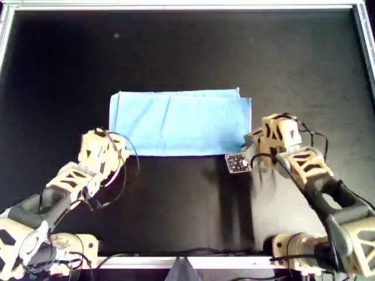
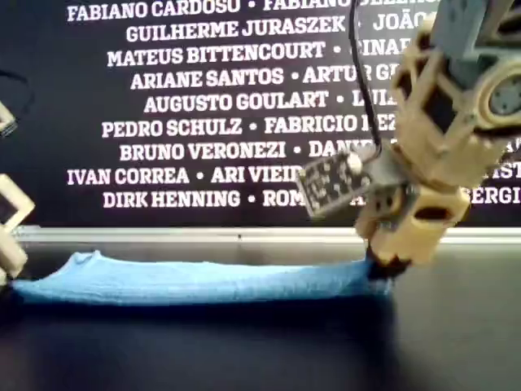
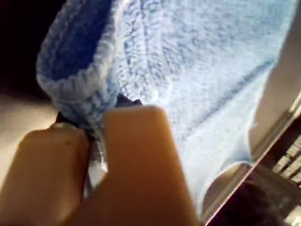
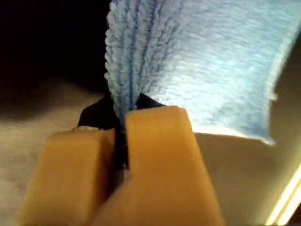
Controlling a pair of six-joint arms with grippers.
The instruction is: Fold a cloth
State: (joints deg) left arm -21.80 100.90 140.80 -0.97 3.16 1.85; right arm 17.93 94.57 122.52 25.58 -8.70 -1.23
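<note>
The light-blue cloth (image 1: pixel 179 122) lies flat on the black table as a wide rectangle. In the first wrist view my first gripper (image 3: pixel 96 136) is shut on a rolled corner of the cloth (image 3: pixel 197 70). In the second wrist view my second gripper (image 4: pixel 120 132) is shut on a doubled edge of the cloth (image 4: pixel 211 61). In the overhead view one arm's gripper (image 1: pixel 108 133) sits at the cloth's near left corner, the other arm's gripper (image 1: pixel 252 141) at its near right corner. The wrist views do not show which arm is which. In the exterior view a gripper (image 2: pixel 381 267) pinches the cloth's (image 2: pixel 203 281) right end.
The black table (image 1: pixel 187 199) has a metal frame (image 1: pixel 176 6) around it. A small circuit board (image 1: pixel 237 163) hangs off the arm at the overhead view's right. A banner with white names (image 2: pixel 203 106) stands behind the table.
</note>
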